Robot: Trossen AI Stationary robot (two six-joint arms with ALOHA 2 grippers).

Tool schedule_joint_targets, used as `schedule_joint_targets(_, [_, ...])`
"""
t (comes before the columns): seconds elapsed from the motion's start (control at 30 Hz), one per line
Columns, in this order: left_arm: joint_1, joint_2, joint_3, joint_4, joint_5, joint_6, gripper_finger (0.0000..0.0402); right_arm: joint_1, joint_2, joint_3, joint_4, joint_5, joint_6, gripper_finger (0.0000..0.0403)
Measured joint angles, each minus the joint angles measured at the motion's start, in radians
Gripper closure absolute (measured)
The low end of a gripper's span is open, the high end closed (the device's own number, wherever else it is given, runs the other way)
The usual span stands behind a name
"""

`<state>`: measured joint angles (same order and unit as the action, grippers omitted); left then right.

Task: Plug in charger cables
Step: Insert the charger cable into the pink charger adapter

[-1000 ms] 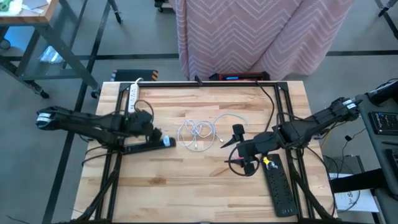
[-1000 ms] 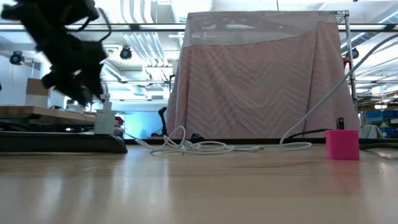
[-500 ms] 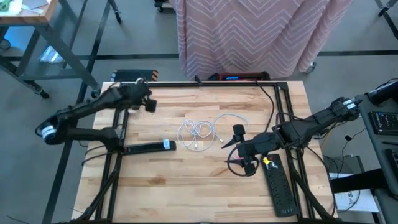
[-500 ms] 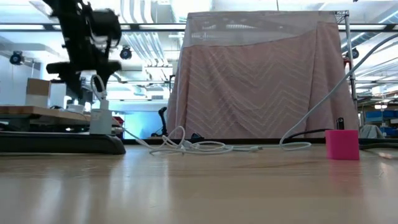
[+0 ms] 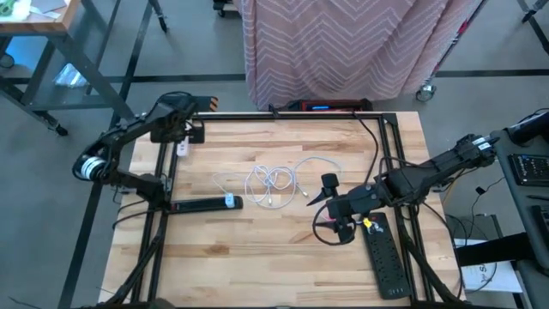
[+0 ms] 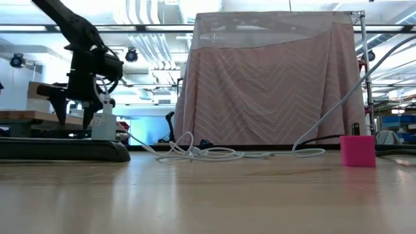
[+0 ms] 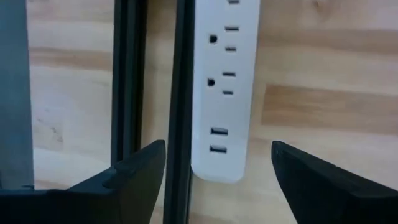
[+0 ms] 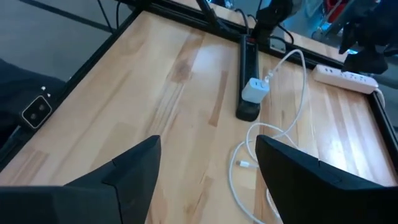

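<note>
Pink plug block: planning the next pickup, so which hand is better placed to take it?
Right. The right hand sits open close by the pink plug block, near the black power strip. The left hand is open at the table's far corner, over the white power strip.

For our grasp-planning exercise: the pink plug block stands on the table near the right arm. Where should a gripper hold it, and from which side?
Probably from above, with the open right gripper closing on two opposite flat sides of the pink plug block: it stands upright and boxy, its top free.
</note>
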<state>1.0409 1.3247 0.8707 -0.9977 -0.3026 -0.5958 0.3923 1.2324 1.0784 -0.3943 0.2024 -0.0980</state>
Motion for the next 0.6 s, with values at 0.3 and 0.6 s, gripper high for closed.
schedule_joint_targets(0.3, [-0.016,-0.024,-0.015,0.01,-0.005,0.056,0.0105,-0.002,0.0,-0.052,-0.194,0.008,0.245,0.0165])
schedule_joint_targets(0.6, [-0.016,-0.024,-0.016,0.005,-0.004,0.059,0.0096,0.004,0.011,-0.083,-0.291,-0.006,0.479,0.0157])
